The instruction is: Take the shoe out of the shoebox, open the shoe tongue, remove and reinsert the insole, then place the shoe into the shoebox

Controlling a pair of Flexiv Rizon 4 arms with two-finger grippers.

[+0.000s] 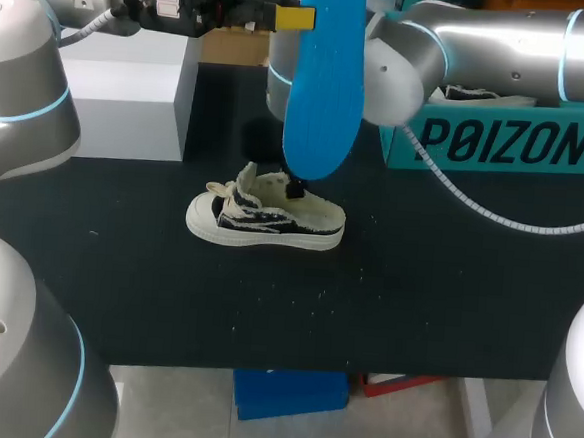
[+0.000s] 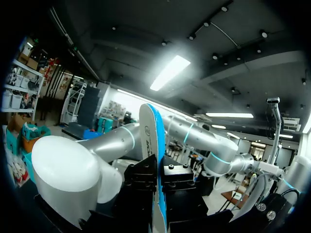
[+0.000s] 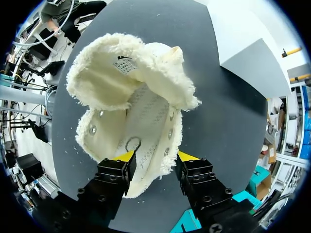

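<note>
A cream and black shoe (image 1: 267, 217) lies on its sole mid-table, toe to the left. My left gripper (image 1: 289, 16) is raised high above it and shut on the upper end of a blue insole (image 1: 327, 81), which hangs straight down. In the left wrist view the insole (image 2: 149, 141) stands on edge between the black fingers (image 2: 141, 182). My right gripper (image 1: 294, 187) is down at the shoe's heel. In the right wrist view its yellow fingertips (image 3: 125, 156) straddle the frayed heel collar of the shoe (image 3: 131, 97). The tongue is folded forward and the shoe's inside is bare.
A teal shoebox (image 1: 498, 143) stands at the back right, behind my right arm. A grey block (image 1: 130, 97) sits at the back left and a cardboard box (image 1: 234, 45) behind it. The black table (image 1: 416, 308) extends ahead of and beside the shoe.
</note>
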